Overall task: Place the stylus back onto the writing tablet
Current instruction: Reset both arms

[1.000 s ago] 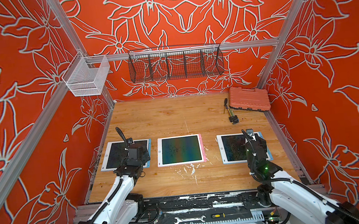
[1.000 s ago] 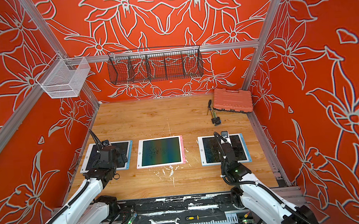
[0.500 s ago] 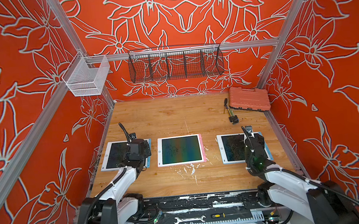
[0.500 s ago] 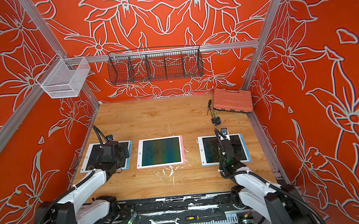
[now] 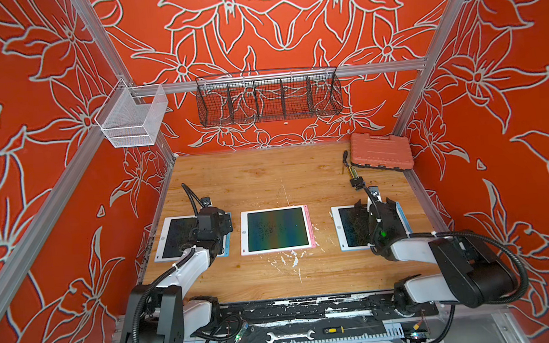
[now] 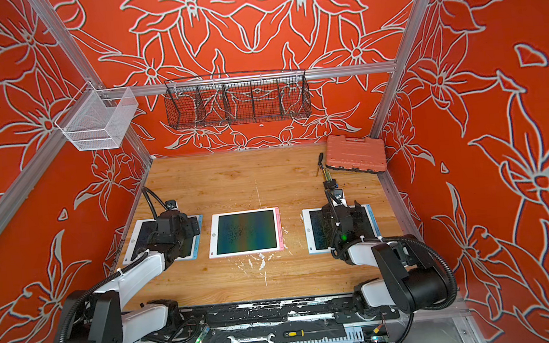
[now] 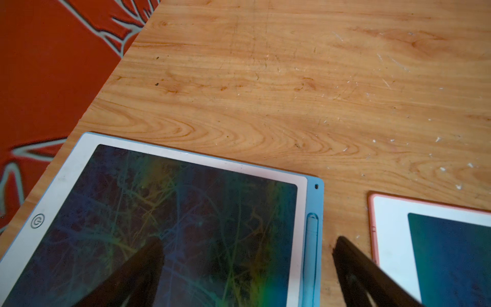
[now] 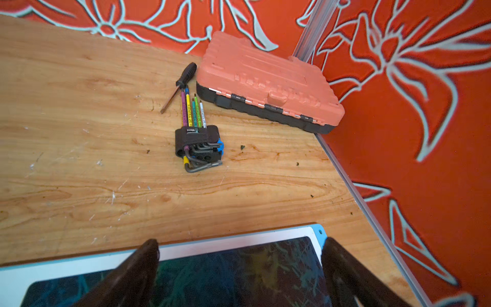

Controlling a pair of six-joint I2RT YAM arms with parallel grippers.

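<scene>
Left wrist view: stylus [image 7: 311, 239] sits docked along the tablet [image 7: 61, 186]; left gripper [image 7: 248, 244] spread wide, empty, straddling it; right gripper [image 8: 239, 247] likewise wide and empty; placement looks done; next, lift clear without nudging the stylus.

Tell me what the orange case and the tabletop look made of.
Orange case: moulded plastic by the look, matte, with a ribbed lid, black lower half and metal-looking hinges. Tabletop: wood or wood-grain laminate, I cannot tell which; satin finish, scratched and flecked white.
</scene>
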